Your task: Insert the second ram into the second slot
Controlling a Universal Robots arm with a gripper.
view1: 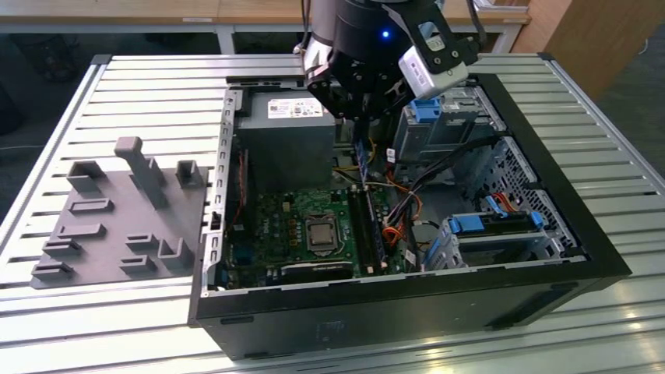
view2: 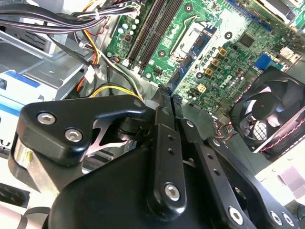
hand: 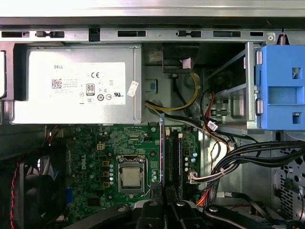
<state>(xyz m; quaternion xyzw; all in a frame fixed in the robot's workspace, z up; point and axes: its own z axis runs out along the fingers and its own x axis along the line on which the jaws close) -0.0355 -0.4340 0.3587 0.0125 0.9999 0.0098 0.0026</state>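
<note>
One held stick: the second ram (hand: 162, 152) is pinched in the gripper (hand: 164, 200); in the first wrist view it shows edge-on as a thin blue line running out from between the fingertips
Gripper: pressed together on the upper end of the stick; in the exterior view the gripper (view1: 359, 115) sits over the open computer case (view1: 416, 290), the second ram (view1: 360, 152) hanging straight down under it
Stick and slots: the blue edge lies just beside the dark memory slots (hand: 175, 157) and parallel to them; whether its lower edge touches a slot I cannot tell
Board: green motherboard (hand: 107, 143) below the stick; processor socket (hand: 129, 177) near the slots
Around: grey power supply (hand: 76, 86) beyond the slots; blue drive bracket (hand: 281, 86) to one side
Counter: slatted metal counter (view1: 156, 86) carries the case; a grey fixture tray (view1: 114, 218) lies on the exterior view's left
</note>
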